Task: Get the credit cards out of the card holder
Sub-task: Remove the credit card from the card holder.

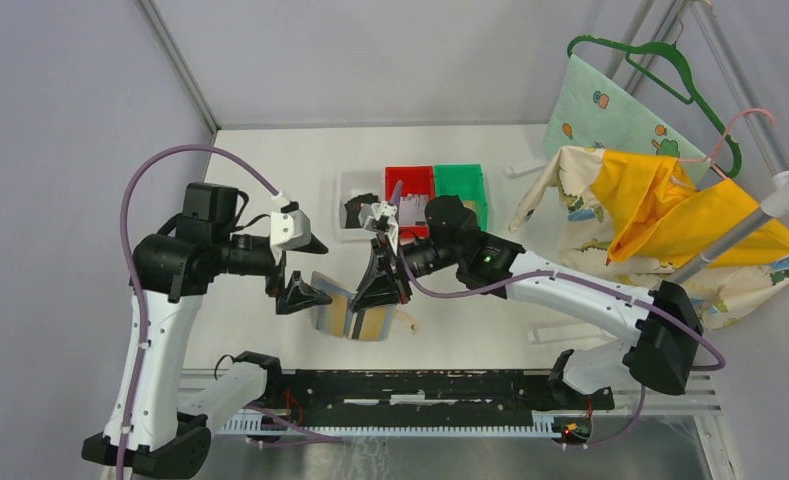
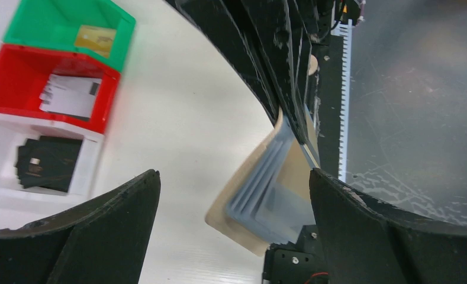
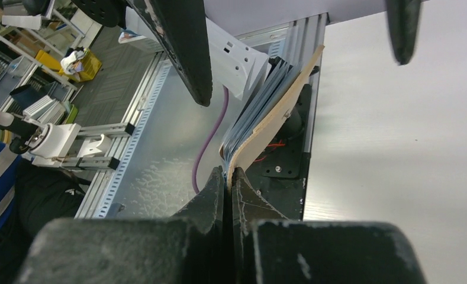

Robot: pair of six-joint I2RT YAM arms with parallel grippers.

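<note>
**Between the two grippers: holder pinched on one side, open jaws waiting on the other**

Right at mid-table the card holder is up on edge, its beige cover to the right arm's side and its fan of clear sleeves spreading toward the left arm. The right gripper has its jaws pressed together on the holder's spine edge, so the holder's long side runs straight away from those fingers. The left gripper is spread as wide as it goes, empty, just beside the sleeves' free edges, and they sit squarely in the gap ahead of it. I'd judge the left arm is the one placed to pull a card, along the sleeves and away from the right pinch. Whether any sleeve is loaded I cannot tell. Beyond the left gripper, well apart, black cards lie in the white bin, a silvery card in the red bin, a gold card in the green bin.
</note>
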